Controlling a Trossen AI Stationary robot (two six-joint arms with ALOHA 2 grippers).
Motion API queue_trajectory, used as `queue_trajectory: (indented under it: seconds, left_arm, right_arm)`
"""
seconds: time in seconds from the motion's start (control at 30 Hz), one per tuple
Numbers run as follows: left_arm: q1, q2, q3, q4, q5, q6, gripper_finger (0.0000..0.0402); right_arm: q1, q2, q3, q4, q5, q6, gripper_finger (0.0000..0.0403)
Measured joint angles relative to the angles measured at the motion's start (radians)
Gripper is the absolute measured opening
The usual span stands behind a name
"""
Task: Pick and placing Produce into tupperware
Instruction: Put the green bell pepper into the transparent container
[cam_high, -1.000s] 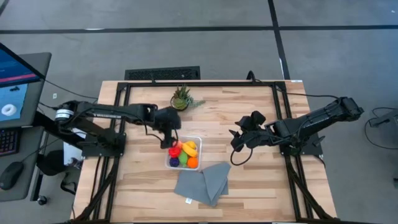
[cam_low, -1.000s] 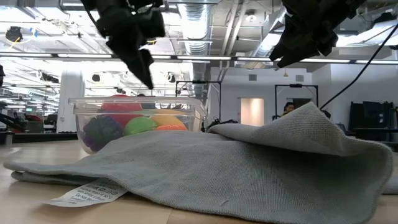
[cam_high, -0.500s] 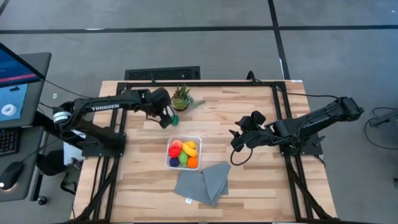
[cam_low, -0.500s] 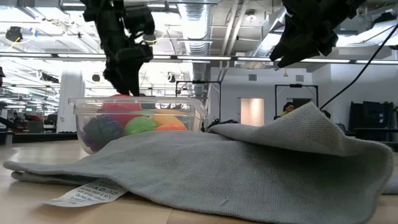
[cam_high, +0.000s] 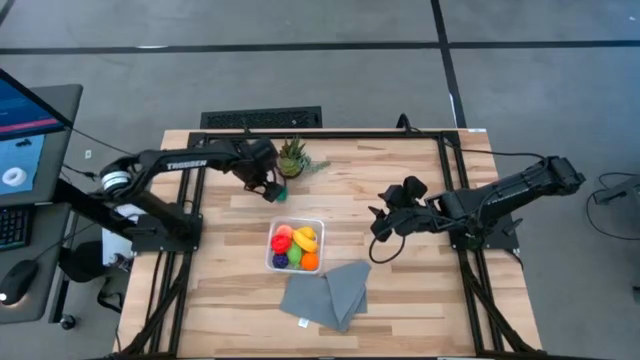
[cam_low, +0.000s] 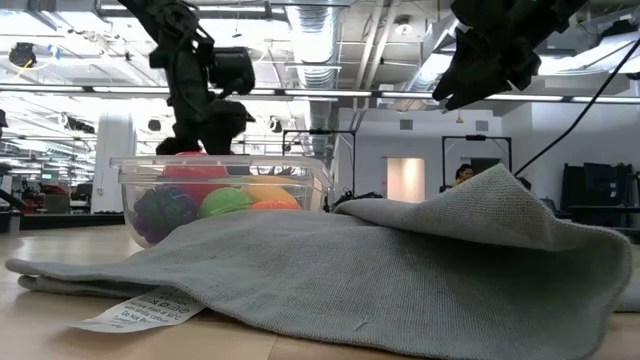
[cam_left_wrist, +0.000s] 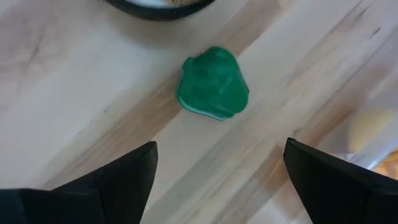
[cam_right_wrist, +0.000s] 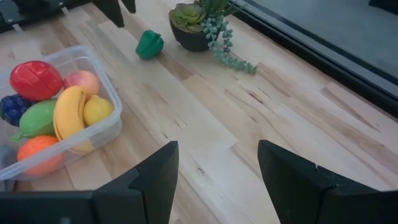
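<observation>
One piece left | hovering left gripper (cam_left_wrist: 217, 177) wide over green pepper (cam_left_wrist: 212, 83) by table's far edge | right gripper (cam_right_wrist: 214, 180) gaping, farther off

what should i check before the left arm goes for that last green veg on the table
1. Left tool open: ok.
2. Left tool above the green pepper, nothing held: ok.
3. Pepper lies free on the wood, clear of the potted plant: ok.
4. Room left in the tupperware among the produce: cannot tell.
5. Right tool clear of the path, off to the right: ok.
</observation>
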Motion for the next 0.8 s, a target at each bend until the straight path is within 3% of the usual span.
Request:
queue_trajectory:
  seconds: [0.3, 0.8]
  left_arm:
    - [-0.001, 0.059, 0.0, 0.052, 0.052, -0.035, 0.0344]
    - [0.0, 0.059, 0.0, 0.106, 0.024, -0.284, 0.0344]
  right_arm:
    - [0.027, 0.0, 0.0, -0.023, 0.001, -0.002, 0.0245]
    - [0.027, 0.0, 0.0, -0.058, 0.003, -0.036, 0.0245]
